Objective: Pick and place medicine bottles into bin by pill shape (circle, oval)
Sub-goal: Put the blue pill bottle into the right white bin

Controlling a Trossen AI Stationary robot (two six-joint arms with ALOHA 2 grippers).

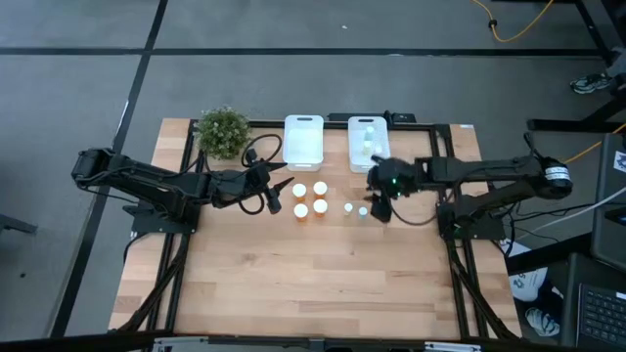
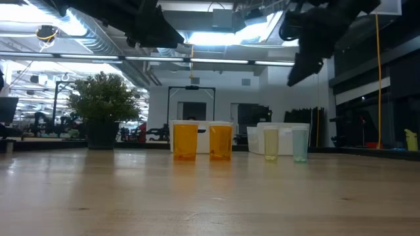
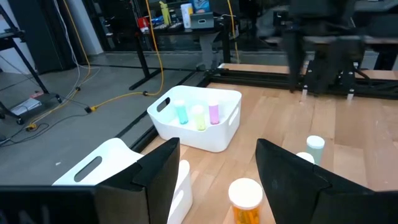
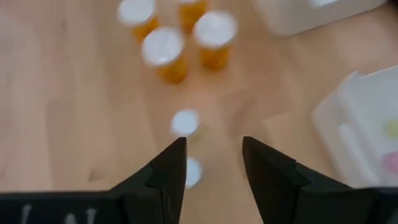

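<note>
1. High view: the left pincer (image 1: 275, 198) hangs over the desk (image 1: 293, 284), just left of four orange bottles (image 1: 310, 198) standing in a tight cluster. The right pincer (image 1: 380, 209) hangs just right of two small pale bottles (image 1: 355, 208). Beyond the pincers, at the desk's far edge, stand the left bin (image 1: 303, 140) and the right bin (image 1: 369, 142); the right one holds a few bottles. A potted plant (image 1: 223, 132) sits beyond the left pincer.

2. Low view: two orange bottles (image 2: 202, 141) and the two pale bottles (image 2: 285, 144) stand upright on the desk; both arms are overhead, pincers not clearly seen.

3. Left wrist view: the left pincer (image 3: 214, 171) is parted with nothing between its fingers; an orange bottle's white cap (image 3: 245, 193) sits just ahead, and the right bin (image 3: 196, 119), farther off, holds three small bottles.

4. Right wrist view: the right pincer (image 4: 212, 163) is parted and holds nothing; one pale bottle's cap (image 4: 185, 122) lies just ahead, another beside its finger, and the orange bottles (image 4: 177, 43) farther on.
</note>
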